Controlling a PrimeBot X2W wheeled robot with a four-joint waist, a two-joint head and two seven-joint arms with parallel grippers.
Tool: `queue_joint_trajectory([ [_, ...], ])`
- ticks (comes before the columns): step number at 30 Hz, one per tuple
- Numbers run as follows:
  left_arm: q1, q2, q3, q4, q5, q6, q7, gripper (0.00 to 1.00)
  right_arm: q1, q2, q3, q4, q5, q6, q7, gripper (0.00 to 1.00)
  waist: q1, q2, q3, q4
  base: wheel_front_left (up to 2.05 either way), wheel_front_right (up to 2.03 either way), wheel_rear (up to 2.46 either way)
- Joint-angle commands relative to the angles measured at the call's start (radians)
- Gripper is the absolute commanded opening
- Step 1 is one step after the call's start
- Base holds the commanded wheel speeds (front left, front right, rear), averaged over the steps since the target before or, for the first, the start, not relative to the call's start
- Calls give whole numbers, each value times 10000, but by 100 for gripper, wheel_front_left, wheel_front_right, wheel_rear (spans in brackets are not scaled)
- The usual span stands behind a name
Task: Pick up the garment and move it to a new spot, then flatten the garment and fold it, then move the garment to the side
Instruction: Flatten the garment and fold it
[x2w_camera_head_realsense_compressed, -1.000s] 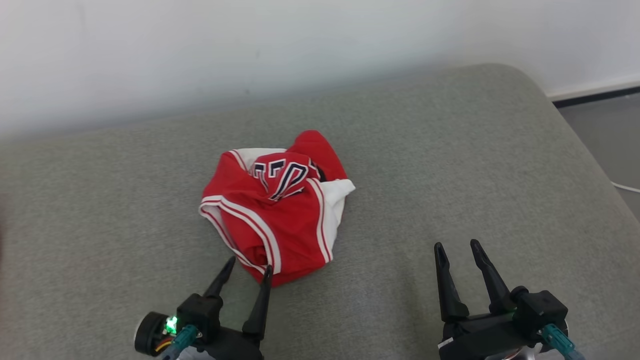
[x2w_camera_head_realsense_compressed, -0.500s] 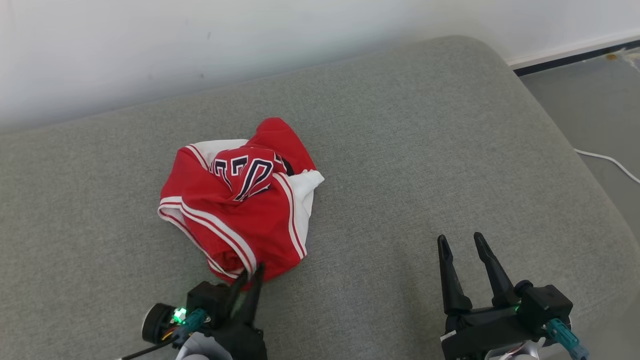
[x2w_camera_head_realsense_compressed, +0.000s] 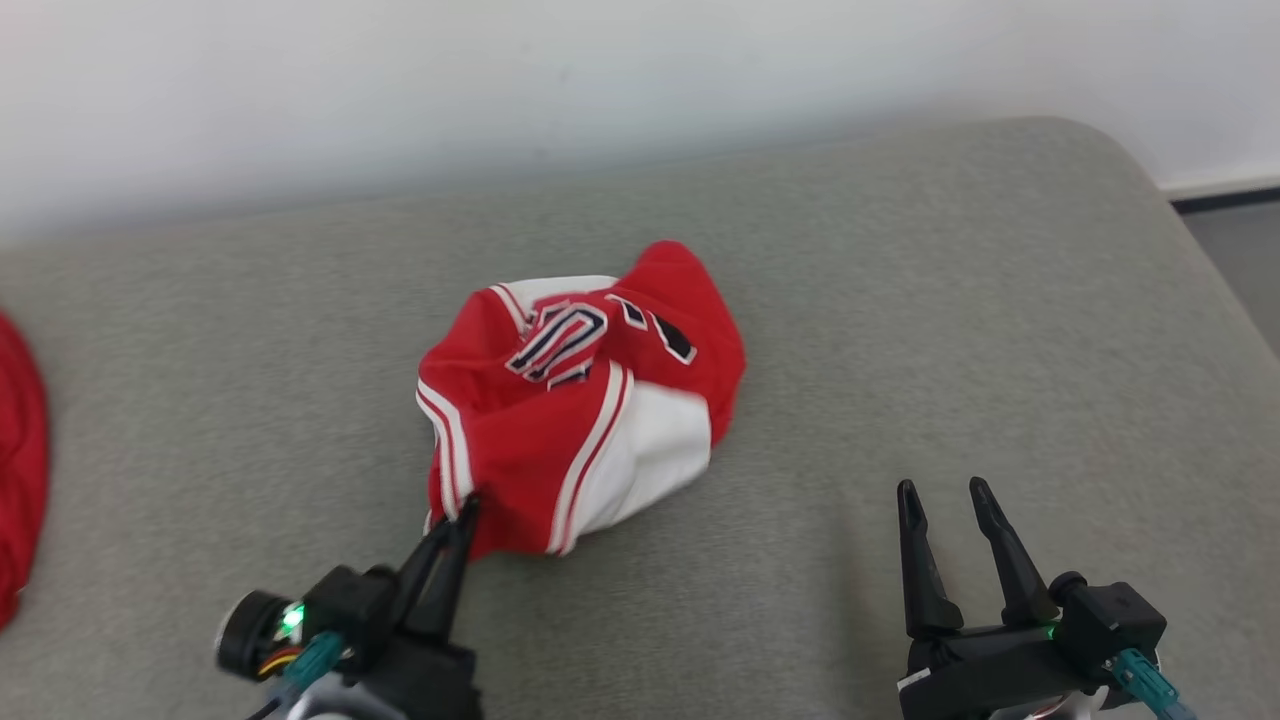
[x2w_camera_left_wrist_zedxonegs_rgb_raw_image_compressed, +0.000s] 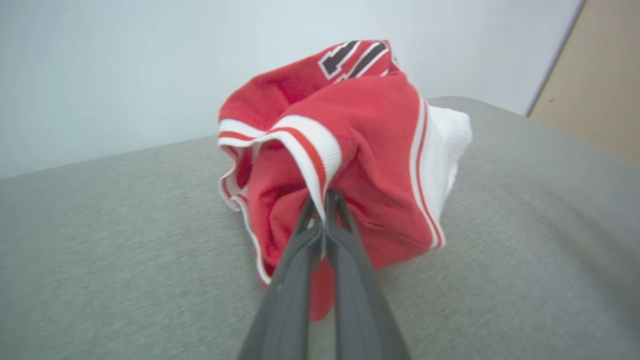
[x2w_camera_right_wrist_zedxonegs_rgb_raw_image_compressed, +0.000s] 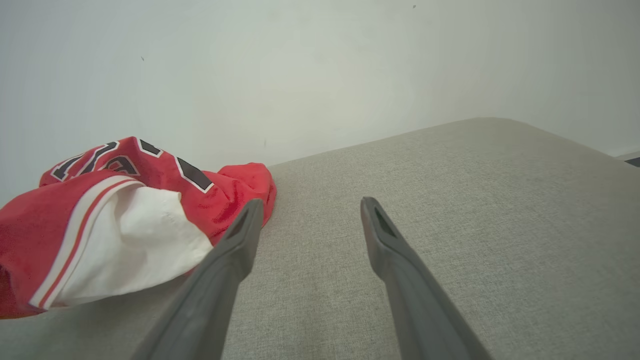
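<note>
The garment (x2w_camera_head_realsense_compressed: 580, 400) is a crumpled red jersey with white trim, a white panel and dark lettering, bunched on the grey cushion (x2w_camera_head_realsense_compressed: 900, 330). My left gripper (x2w_camera_head_realsense_compressed: 462, 508) is shut on the garment's near striped hem, and in the left wrist view the garment (x2w_camera_left_wrist_zedxonegs_rgb_raw_image_compressed: 365, 150) rises above the pinched left gripper (x2w_camera_left_wrist_zedxonegs_rgb_raw_image_compressed: 324, 196). My right gripper (x2w_camera_head_realsense_compressed: 945, 490) stands open over bare cushion to the right of the garment, holding nothing. In the right wrist view the right gripper (x2w_camera_right_wrist_zedxonegs_rgb_raw_image_compressed: 309, 202) is open, with the garment (x2w_camera_right_wrist_zedxonegs_rgb_raw_image_compressed: 115, 220) off to its left.
Another red cloth (x2w_camera_head_realsense_compressed: 18, 470) lies at the cushion's far left edge. A white wall (x2w_camera_head_realsense_compressed: 500, 90) runs behind the cushion. The cushion's rounded right end drops to grey floor (x2w_camera_head_realsense_compressed: 1240, 260) at the right.
My left gripper closed on the garment's near hem, and the cloth has shifted and bulged up with it. The head camera also swung, bringing the other red cloth into view. The right gripper stayed open.
</note>
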Motion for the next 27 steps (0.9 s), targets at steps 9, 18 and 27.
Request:
queue_joint_trajectory([
  [9, 1728, 1123, 868, -753, -438, 204, 10, 0, 21, 25, 80, 40, 248, -22, -5, 100, -1, -1, -106, 1448, 0, 0, 0],
  [18, 1892, 1116, 1204, -113, -703, 350, -18, 100, -66, 25, -19, 119, 215, -22, -5, 100, -1, -1, -36, 1468, 0, 0, 0],
  [27, 1964, 659, 2241, -2216, -157, 649, -31, 100, 103, 26, -195, 145, 209, -22, -5, 100, -1, -1, -295, 1721, 0, 0, 0],
])
